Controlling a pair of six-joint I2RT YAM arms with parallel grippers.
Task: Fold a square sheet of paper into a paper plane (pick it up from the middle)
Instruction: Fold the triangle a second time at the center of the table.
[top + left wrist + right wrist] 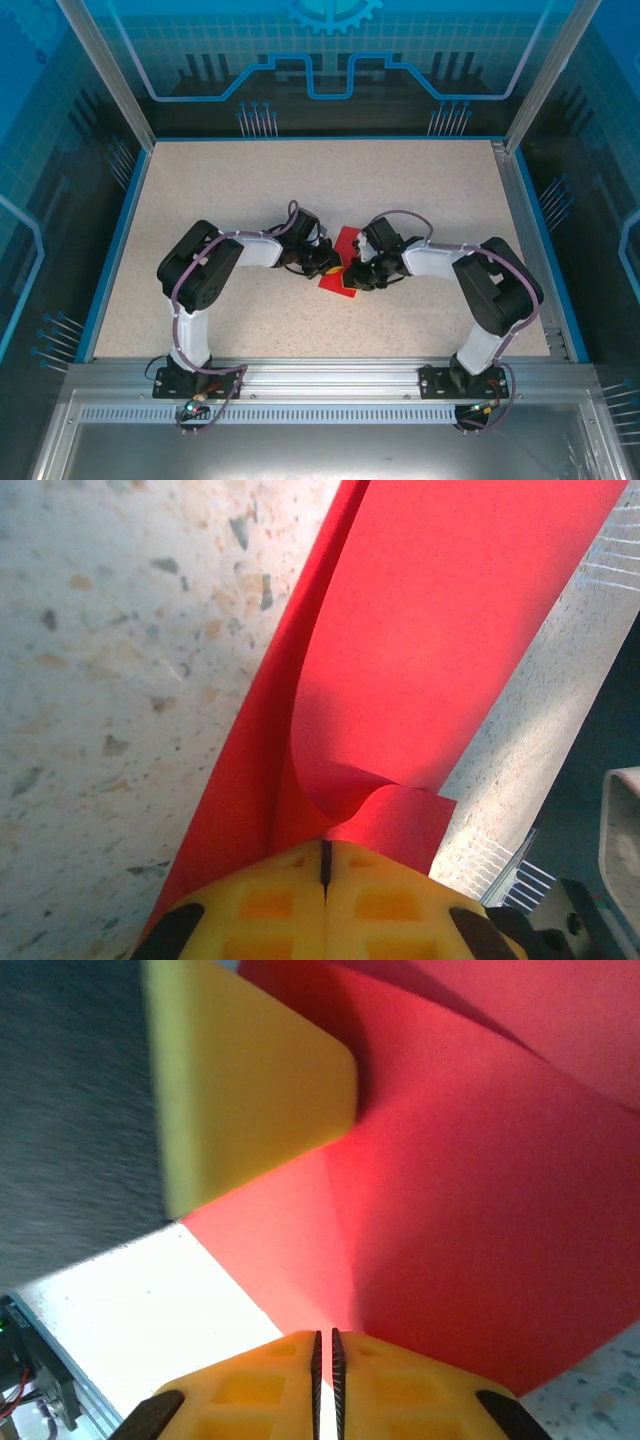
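Pinched by the left pincer only, the red sheet is seen curled over in an early fold; most folds are judged outstanding.

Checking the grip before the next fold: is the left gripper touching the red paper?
Touching. In the left wrist view, the left gripper is shut on the square sheet of paper, whose curled edge runs into the seam between its tips.

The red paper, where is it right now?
In the top view, the red paper is in the middle of the table, held by the left claw, with the right claw part open over it.
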